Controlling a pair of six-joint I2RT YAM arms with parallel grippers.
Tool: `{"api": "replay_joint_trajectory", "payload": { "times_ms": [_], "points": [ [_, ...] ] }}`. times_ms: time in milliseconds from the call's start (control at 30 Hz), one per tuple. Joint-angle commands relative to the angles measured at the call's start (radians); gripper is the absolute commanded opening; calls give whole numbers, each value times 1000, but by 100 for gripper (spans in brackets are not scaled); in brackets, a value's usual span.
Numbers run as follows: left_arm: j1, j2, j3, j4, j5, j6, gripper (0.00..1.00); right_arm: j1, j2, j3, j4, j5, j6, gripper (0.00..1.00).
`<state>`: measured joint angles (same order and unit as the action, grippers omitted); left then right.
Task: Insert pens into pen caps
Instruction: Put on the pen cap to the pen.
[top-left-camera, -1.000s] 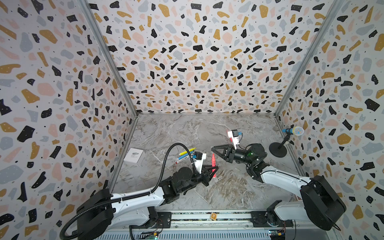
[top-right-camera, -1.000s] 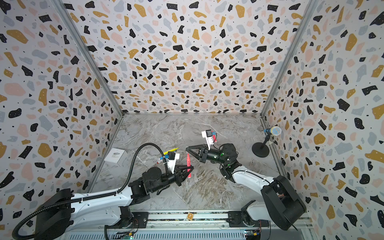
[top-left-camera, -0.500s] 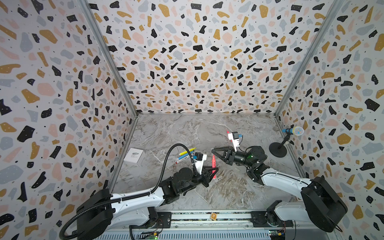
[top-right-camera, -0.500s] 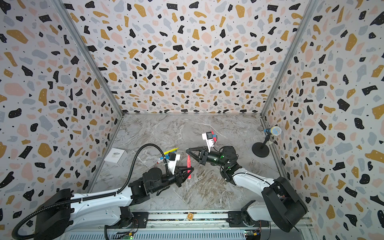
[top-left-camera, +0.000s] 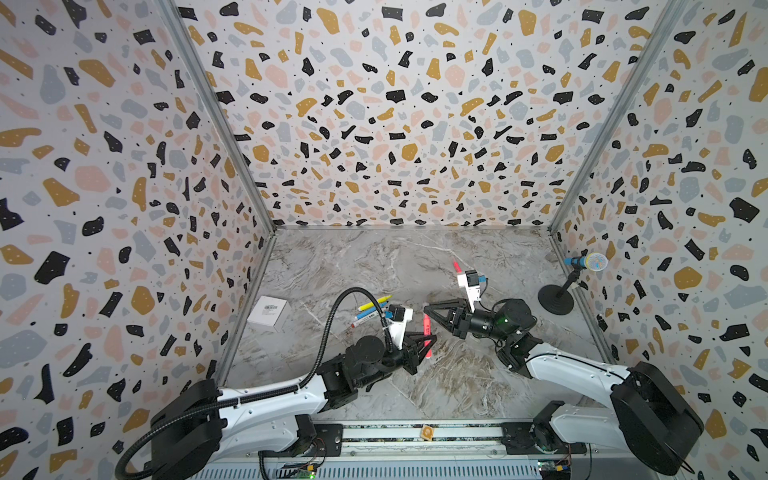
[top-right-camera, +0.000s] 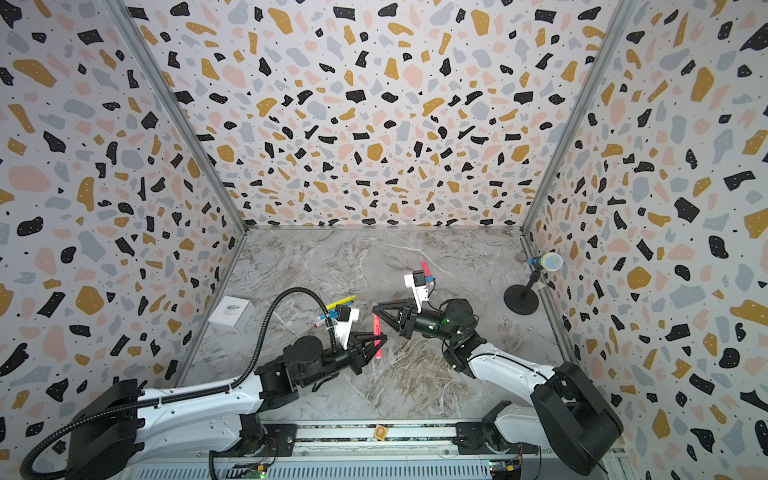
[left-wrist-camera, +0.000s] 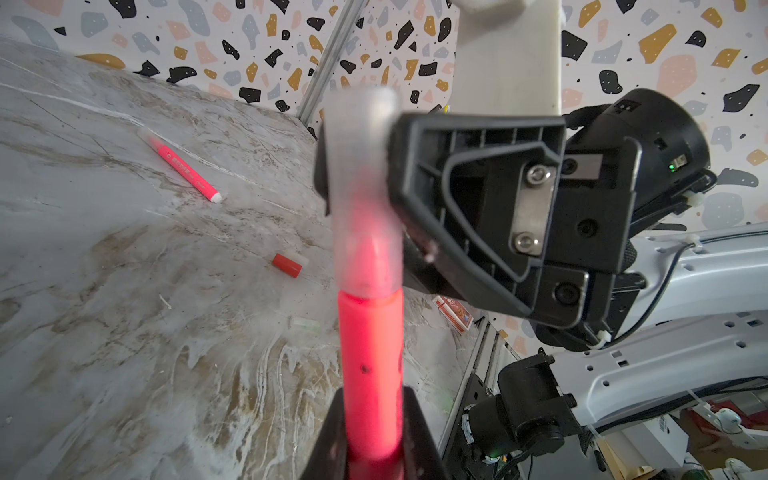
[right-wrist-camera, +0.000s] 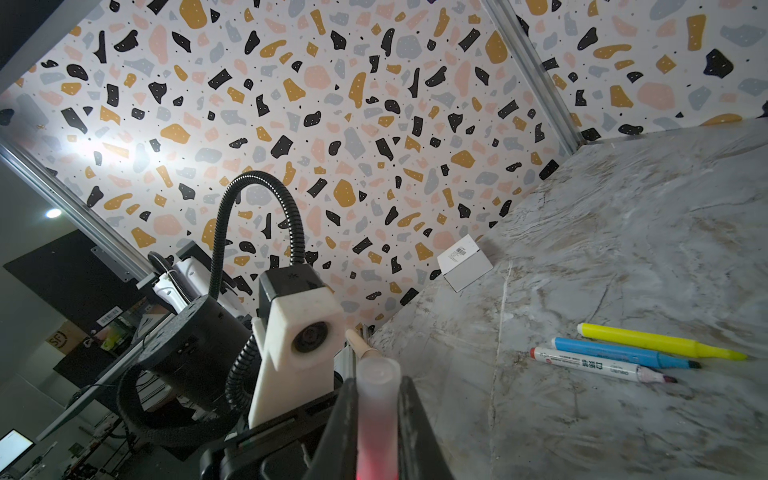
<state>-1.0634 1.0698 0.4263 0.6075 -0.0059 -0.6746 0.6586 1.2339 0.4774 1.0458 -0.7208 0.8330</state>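
My left gripper (left-wrist-camera: 372, 419) is shut on a bright pink pen (left-wrist-camera: 370, 357), held upright above the table in both top views (top-left-camera: 427, 332) (top-right-camera: 377, 334). My right gripper (right-wrist-camera: 376, 399) is shut on a translucent pen cap (right-wrist-camera: 377, 386). That cap (left-wrist-camera: 363, 187) sits over the pen's top end, with pink showing inside it. The right gripper (top-left-camera: 429, 309) meets the left gripper (top-left-camera: 428, 345) from the right. A yellow pen (right-wrist-camera: 660, 343), a light blue pen (right-wrist-camera: 619, 353) and a white pen (right-wrist-camera: 590, 363) lie together uncapped. A second pink pen (left-wrist-camera: 183, 168) and a red cap (left-wrist-camera: 286, 264) lie on the table.
A white box (top-left-camera: 269, 311) sits by the left wall. A microphone on a black stand (top-left-camera: 557, 299) is at the right wall. The left arm's black cable (top-left-camera: 332, 316) arches over the loose pens. A small clear piece (left-wrist-camera: 305, 323) lies on the marble table (top-left-camera: 374, 257).
My right gripper has shifted slightly down and toward the left gripper with the cap. The left arm and its pen have stayed put.
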Motion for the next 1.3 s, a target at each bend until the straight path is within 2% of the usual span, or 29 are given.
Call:
{"api": "replay_joint_trajectory", "payload": {
  "times_ms": [0,167,200,300,500,667,767,967,1267],
  "points": [
    [1,-13,52,97,-12,7,0,33,-46,-15,-92,-22,-101,10],
    [1,0,58,88,0,25,0,30,-132,-2,-205,-23,-163,50],
    [1,3,60,83,7,32,0,28,-156,14,-261,-14,-191,55],
    [1,-1,56,68,14,49,0,14,-215,63,-413,3,-258,62],
    [0,-16,59,7,6,103,0,-79,-229,253,-663,4,-326,63],
    [0,-8,88,-49,6,137,0,-67,-109,500,-932,18,-430,62],
    [-1,1,96,-51,4,145,0,-48,-47,590,-1048,41,-472,61],
    [-1,25,107,-48,9,149,0,-5,19,630,-1142,47,-505,59],
    [-2,25,110,-49,0,145,0,16,9,590,-1110,34,-486,47]
  ]
}}
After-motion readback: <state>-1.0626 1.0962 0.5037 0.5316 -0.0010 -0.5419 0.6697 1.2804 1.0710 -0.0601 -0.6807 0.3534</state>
